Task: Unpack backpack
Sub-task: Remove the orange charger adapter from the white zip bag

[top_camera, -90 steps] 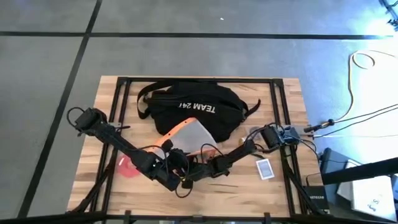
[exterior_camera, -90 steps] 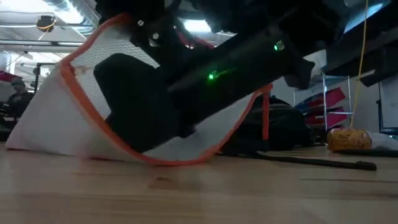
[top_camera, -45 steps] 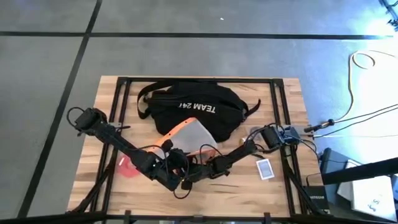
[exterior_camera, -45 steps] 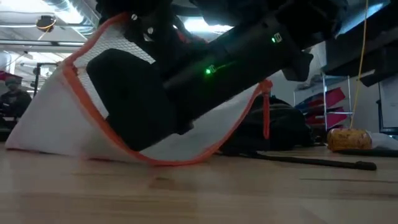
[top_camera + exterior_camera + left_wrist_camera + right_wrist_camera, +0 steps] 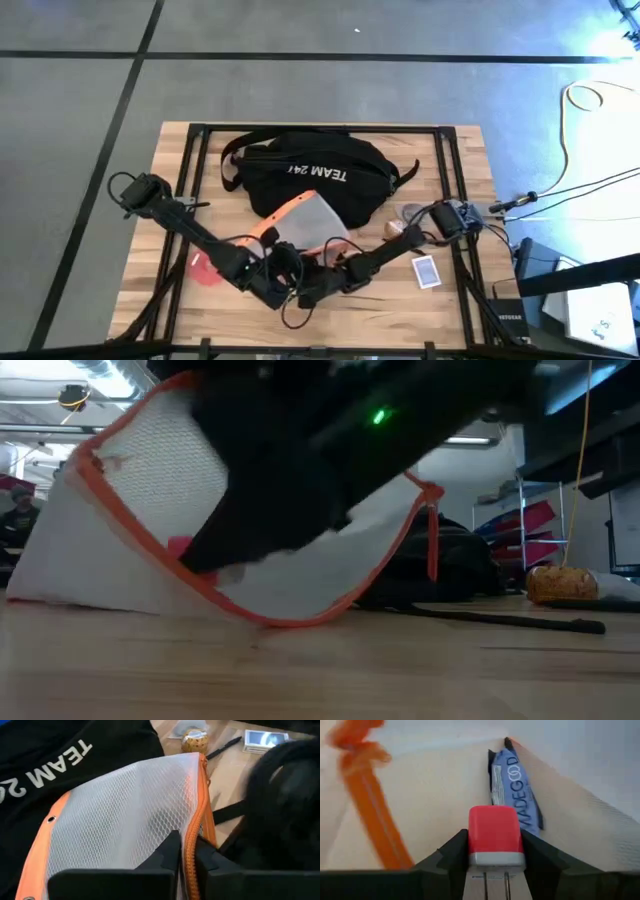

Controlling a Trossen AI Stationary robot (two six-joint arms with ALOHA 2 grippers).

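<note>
The black backpack [image 5: 305, 175] with white lettering lies at the table's far middle. A translucent pouch [image 5: 312, 218] with orange trim leans against the backpack's near side, and its lower edge [image 5: 110, 603] rests on the table. My left gripper [image 5: 187, 842] is shut on the pouch's zipper edge. My right gripper [image 5: 494, 840] is inside the pouch's mouth, shut on a red block with a white pronged end [image 5: 495, 835]. The block also shows in the low view [image 5: 180, 548]. A blue snack bar [image 5: 512, 790] lies deeper in the pouch. My left gripper pinches the pouch's orange zipper edge [image 5: 192, 832] at the mouth between its two fingers, coming from the table's near side. That edge is held up, while the pouch's lower edge stays on the table. My right gripper pinches the red block by its two sides [image 5: 472, 842], close to the white end. The prongs [image 5: 495, 877] point back toward the wrist, and the block lies along the fingers, off the table.
Right of the pouch lie a round wrapped cookie [image 5: 393, 229], a black pen [image 5: 500, 620] and a small white card box [image 5: 425, 270]. A red flat thing [image 5: 204, 268] lies near the left arm. Both arms cross low over the near middle.
My right gripper is still inside the pouch, and the red block now shows at the mouth. More of the pouch's mesh wall is uncovered. My left gripper keeps its hold on the zipper edge.
</note>
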